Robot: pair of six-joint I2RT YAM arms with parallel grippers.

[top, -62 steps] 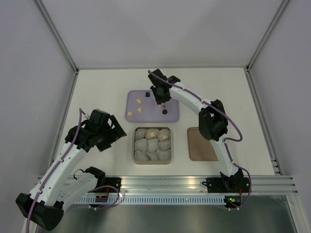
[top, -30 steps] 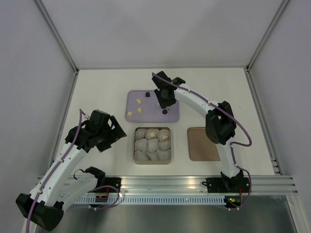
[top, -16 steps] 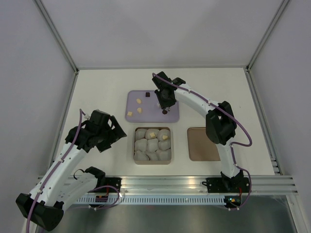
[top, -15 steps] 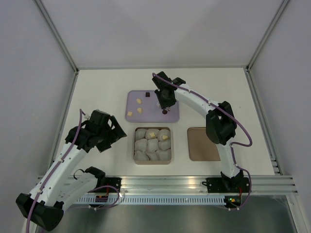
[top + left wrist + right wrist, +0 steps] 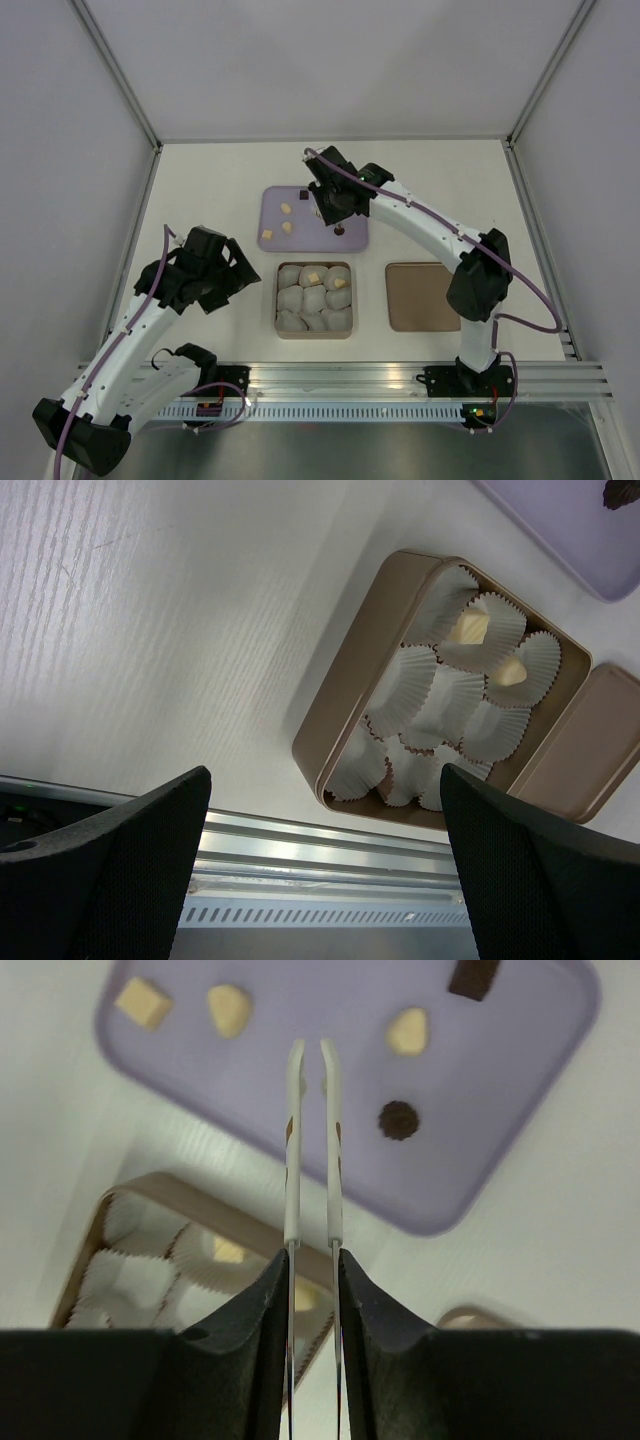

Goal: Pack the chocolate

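White bench [image 5: 200, 180], chocolate pickup step.
Right pincer [image 5: 311, 1052] nearly closed, nothing visibly held, over lilac tray [image 5: 520, 1070] beside round dark chocolate [image 5: 398, 1120]; left pincer [image 5: 325, 775] wide, empty. Spread slightly, straddle squarely, squeeze gently, then lift straight toward a vacant paper cup [image 5: 400, 670].

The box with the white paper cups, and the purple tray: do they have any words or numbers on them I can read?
No words, numbers or signs can be read in any view. The brown box, the purple tray and the flat brown lid are all plain.
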